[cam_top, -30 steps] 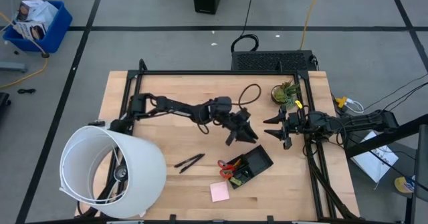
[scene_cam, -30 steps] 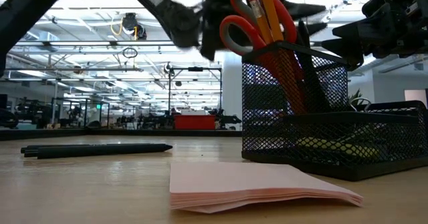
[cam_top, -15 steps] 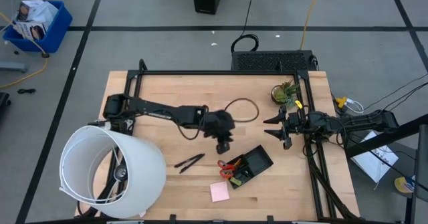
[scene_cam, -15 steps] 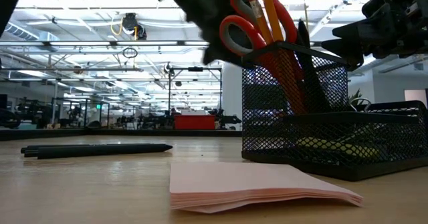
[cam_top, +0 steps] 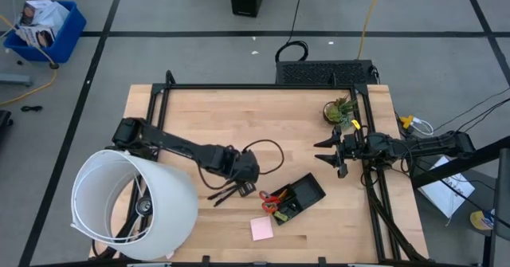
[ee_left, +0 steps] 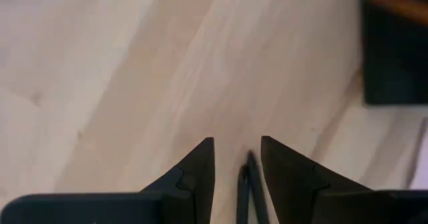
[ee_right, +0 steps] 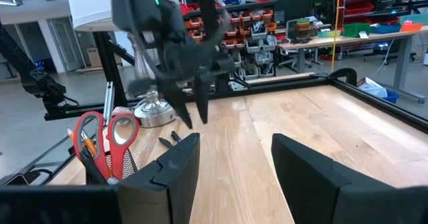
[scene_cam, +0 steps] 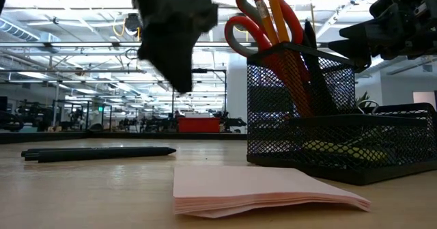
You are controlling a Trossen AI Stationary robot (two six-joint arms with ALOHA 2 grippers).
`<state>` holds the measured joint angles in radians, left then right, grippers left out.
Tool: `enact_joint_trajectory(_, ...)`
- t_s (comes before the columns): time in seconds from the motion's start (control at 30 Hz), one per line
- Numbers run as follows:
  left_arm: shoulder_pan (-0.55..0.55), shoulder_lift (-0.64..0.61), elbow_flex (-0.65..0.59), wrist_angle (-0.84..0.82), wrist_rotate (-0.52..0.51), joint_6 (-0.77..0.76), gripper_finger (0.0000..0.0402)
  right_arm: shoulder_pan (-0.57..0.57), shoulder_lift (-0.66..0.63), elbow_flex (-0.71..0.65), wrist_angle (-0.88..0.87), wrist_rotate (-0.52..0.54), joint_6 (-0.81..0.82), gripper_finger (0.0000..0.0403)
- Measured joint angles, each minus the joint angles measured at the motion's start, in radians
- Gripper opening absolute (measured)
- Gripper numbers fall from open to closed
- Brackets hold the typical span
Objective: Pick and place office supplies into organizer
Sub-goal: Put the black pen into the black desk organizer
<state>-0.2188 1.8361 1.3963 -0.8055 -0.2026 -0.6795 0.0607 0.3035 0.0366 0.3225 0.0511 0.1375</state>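
Observation:
Two black pens lie side by side on the table, also in the low view. My left gripper hovers open above their organizer-side ends, pointing down; the pens' tips show between its fingers without touching. The black mesh organizer holds red-handled scissors and an orange pencil standing upright. The pink sticky-note pad lies flat near the organizer. My right gripper waits open to the organizer's right.
A large white lampshade-like cylinder fills the near left corner. A small potted plant stands at the far right. A cable loop trails off the left arm. A black frame runs along the table's edges.
My left gripper has swung from above the organizer's far side toward the table's left and near edge, ending over the two black pens. The pens, pad, organizer and right arm have stayed put.

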Motion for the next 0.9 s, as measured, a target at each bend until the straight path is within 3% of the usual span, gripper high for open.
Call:
enact_joint_trajectory(0.23,-0.001,0.001,-0.167,0.157,0.176,-0.074,0.0127,0.0,0.0,0.0,0.001,0.0,0.0,0.0183)
enact_joint_trajectory(0.9,-0.024,0.004,-0.183,0.182,0.129,-0.075,0.0127,0.0,0.0,0.0,0.001,0.0,0.0,0.0183)
